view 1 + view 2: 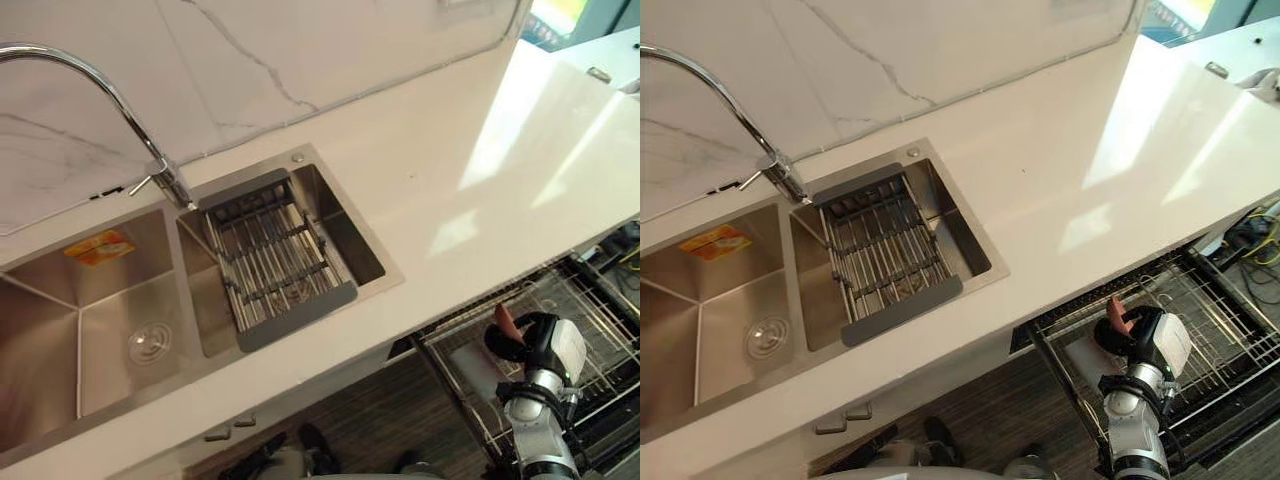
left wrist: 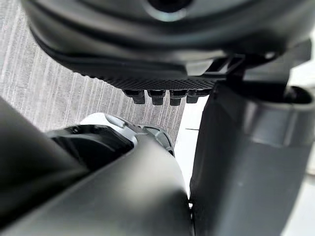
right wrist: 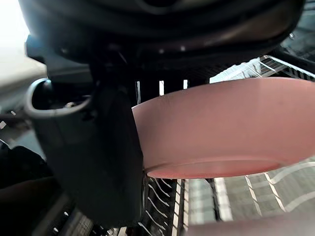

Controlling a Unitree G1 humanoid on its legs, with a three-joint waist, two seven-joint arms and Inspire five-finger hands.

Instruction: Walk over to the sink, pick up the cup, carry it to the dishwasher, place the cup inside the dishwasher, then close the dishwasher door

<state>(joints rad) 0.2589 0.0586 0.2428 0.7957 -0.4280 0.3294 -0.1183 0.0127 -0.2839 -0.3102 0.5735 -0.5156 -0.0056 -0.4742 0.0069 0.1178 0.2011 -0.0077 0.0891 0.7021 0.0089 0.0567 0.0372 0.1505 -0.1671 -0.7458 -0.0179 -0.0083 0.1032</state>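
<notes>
At 4 o'clock the dark right hand [image 1: 1145, 340] grips the round pink cup [image 3: 221, 128] above the dishwasher's silver wire rack [image 1: 1230, 350]; the glossy white worktop [image 1: 450, 180] lies at 12 o'clock; whether the left hand [image 2: 147, 44] is open or closed, I cannot tell.

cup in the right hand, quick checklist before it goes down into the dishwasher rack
1. Cup gripped in the right hand: ok.
2. Hand above the dishwasher rack: ok.
3. Rack pulled out: ok.
4. Free spot under the cup: ok.
5. Left hand clear of the rack: ok, floor shows past it.
</notes>
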